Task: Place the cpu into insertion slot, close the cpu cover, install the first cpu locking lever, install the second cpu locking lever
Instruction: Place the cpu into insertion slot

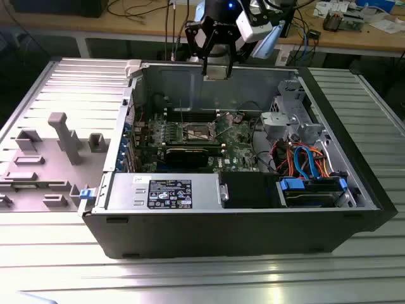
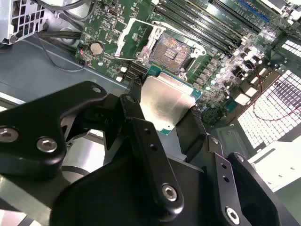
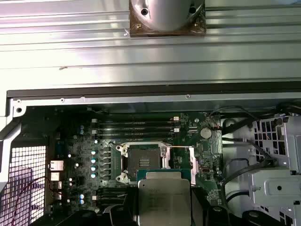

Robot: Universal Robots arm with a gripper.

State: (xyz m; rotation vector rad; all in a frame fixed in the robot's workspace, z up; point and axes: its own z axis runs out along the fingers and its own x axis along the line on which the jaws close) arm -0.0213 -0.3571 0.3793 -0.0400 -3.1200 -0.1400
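The open dark steel computer case [image 1: 190,237] exposes the green circuit board [image 2: 101,26]. Above it hangs the black two-finger gripper [image 2: 162,113], clamping the flat square silver-topped cpu [image 2: 167,96] by opposite edges. The thin silver-frame cpu cover [image 2: 121,37] lies swung open beside the dark-centred square insertion slot [image 2: 171,49]. Align corners squarely; lower level, without force.

In the second wrist view the fingers [image 2: 136,120] of the claw [image 2: 162,120] cover two edges of the cpu [image 2: 164,99]. In the first wrist view the picture's edge cuts the cpu [image 3: 162,200] off. In the exterior view the arm [image 1: 218,19] is cut off at twelve o'clock, and the insertion slot [image 1: 197,132] is too small to make out.
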